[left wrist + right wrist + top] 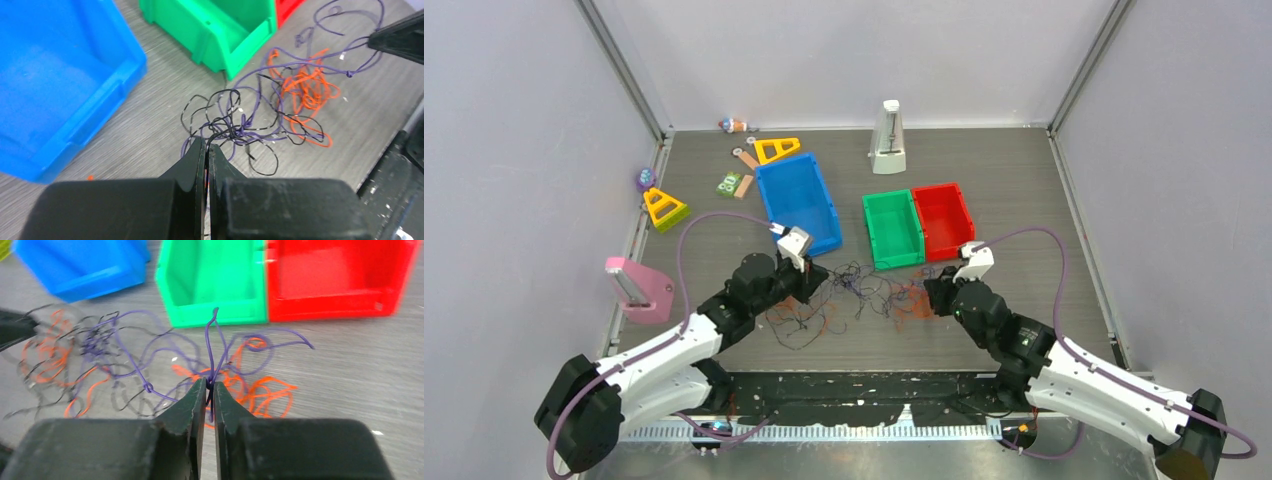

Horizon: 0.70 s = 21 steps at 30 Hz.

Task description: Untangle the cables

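Note:
The cables (864, 290) lie as a loose tangle of thin orange, purple and black strands on the grey table between my two grippers. My left gripper (206, 145) is shut on a black cable (225, 120) at the tangle's left end, where black and purple strands knot together. My right gripper (210, 383) is slightly open around a purple cable (212, 340) that loops up out of its tips, above a pile of orange cable (265, 395). In the top view the left gripper (816, 272) and the right gripper (932, 290) face each other across the tangle.
A blue bin (799, 200), a green bin (892, 228) and a red bin (944, 218) stand just behind the tangle. A white metronome-shaped object (887, 140) stands at the back. Yellow triangles (664, 208) and small toys lie at the back left, and a pink holder (637, 290) sits at the left edge.

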### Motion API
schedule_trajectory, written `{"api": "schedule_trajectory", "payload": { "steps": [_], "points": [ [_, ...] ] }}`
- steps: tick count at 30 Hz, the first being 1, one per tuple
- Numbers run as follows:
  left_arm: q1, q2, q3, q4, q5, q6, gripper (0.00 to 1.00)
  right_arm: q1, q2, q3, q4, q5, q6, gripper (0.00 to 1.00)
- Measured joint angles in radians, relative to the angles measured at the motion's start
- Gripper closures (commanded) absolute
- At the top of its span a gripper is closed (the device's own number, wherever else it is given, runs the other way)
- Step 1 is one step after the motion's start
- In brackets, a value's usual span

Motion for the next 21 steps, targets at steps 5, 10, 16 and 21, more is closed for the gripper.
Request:
{"api": "schedule_trajectory", "payload": {
  "steps": [5,10,16,21],
  "points": [
    [0.0,0.003,-0.007,0.051,0.105,0.002,1.0,-0.004,-0.006,-0.002,0.108,-0.227,-0.12,0.15],
    [0.0,0.003,-0.013,0.086,0.179,0.003,1.0,-0.004,0.056,0.0,0.202,-0.389,-0.18,0.16],
    [-0.001,-0.005,-0.032,0.13,0.242,0.003,1.0,-0.004,0.215,0.071,0.248,-0.483,-0.257,0.13],
    [-0.002,-0.039,-0.059,0.157,0.267,0.003,1.0,-0.004,0.357,0.121,0.335,-0.52,-0.308,0.11]
  ]
}}
